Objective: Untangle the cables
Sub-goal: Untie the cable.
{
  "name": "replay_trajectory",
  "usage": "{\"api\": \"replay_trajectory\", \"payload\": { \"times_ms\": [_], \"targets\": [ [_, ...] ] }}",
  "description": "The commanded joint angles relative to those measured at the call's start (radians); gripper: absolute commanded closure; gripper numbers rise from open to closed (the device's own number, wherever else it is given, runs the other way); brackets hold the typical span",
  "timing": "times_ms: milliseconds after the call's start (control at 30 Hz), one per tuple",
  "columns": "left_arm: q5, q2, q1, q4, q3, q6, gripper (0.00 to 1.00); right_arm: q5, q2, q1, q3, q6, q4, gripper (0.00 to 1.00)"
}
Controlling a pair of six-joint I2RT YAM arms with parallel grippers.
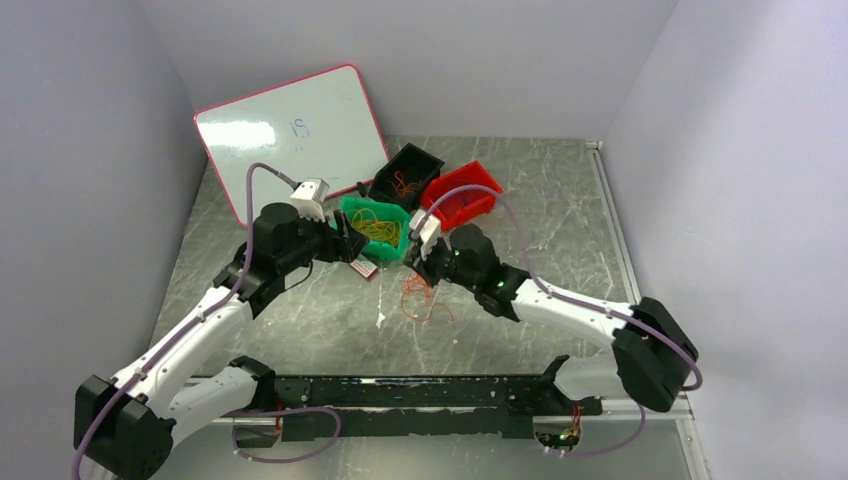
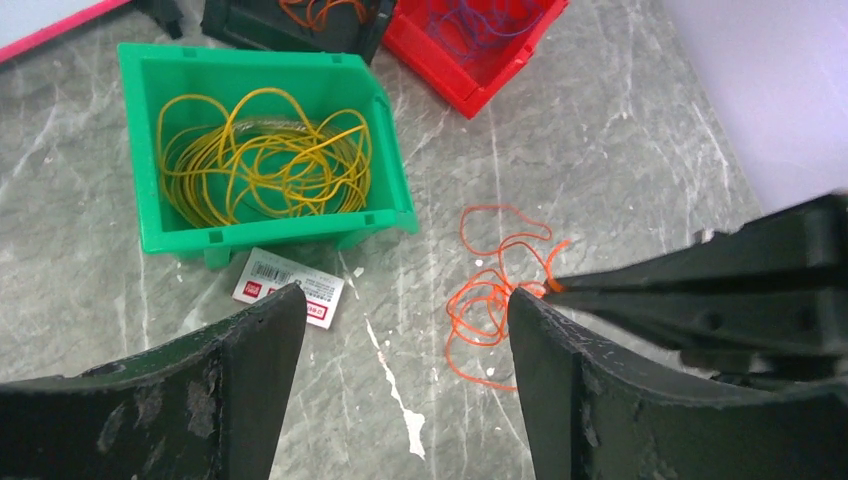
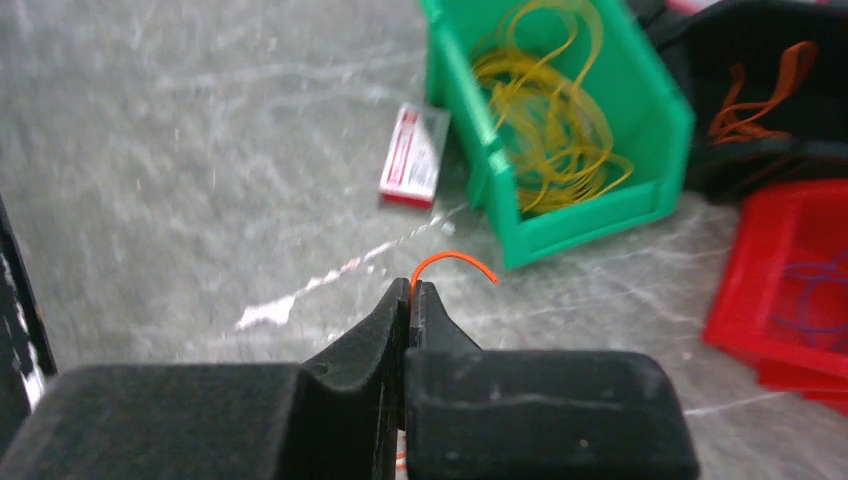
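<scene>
Cables first: the loose orange cables (image 2: 490,305) sat in a messy little heap on the table (image 2: 620,150), off the green bin's (image 2: 280,232) corner, near it but not touching. The yellow cables (image 2: 262,165) were all coiled inside that green bin.

From the top camera you mostly got the layout. The heap (image 1: 425,297) was between the two arms, the black bin (image 1: 405,165) and red bin (image 1: 470,205) were behind the green one, and a whiteboard (image 1: 290,130) was propped at the back left. The grip itself was too small to tell from up there.

The right wrist view settled that. The right fingers (image 3: 370,340) were pressed together on one orange strand (image 3: 455,258), which curled out of the tips in a small arc. The rest of the heap was hidden below the fingers in that view.

The left wrist view filled in the other half. The left fingers (image 2: 240,360) were spread wide with nothing between them, above the table with the heap just inside the right one. It also caught the right arm's fingers (image 2: 700,290) coming in from the side, tip right at the heap's edge.

Only the wrist cams showed the bin contents properly: orange loops (image 3: 760,100) in the black bin and purplish ones (image 3: 820,295) in the red. A white label card (image 2: 288,287) lay on the table just in front of the green bin.
</scene>
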Motion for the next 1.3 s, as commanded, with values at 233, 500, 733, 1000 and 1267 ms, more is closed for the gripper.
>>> {"api": "replay_trajectory", "payload": {
  "times_ms": [233,500,733,1000,1267],
  "targets": [
    [0.26,-0.037,-0.006,0.245,0.025,0.088,0.19,0.229,-0.191,0.004,0.285,0.26,-0.265,1.0],
    [0.41,0.005,-0.013,0.41,0.086,0.11,0.19,0.247,-0.211,0.004,0.502,0.414,-0.416,1.0],
    [0.482,0.059,-0.091,0.467,0.178,0.121,0.17,0.257,-0.226,0.004,0.572,0.501,-0.472,1.0],
    [0.456,0.087,-0.156,0.524,0.205,0.099,0.17,0.216,-0.253,0.004,0.561,0.564,-0.447,1.0],
    [0.464,0.185,-0.213,0.613,0.225,0.067,0.37,0.153,-0.256,0.005,0.554,0.605,-0.426,1.0]
  ]
}}
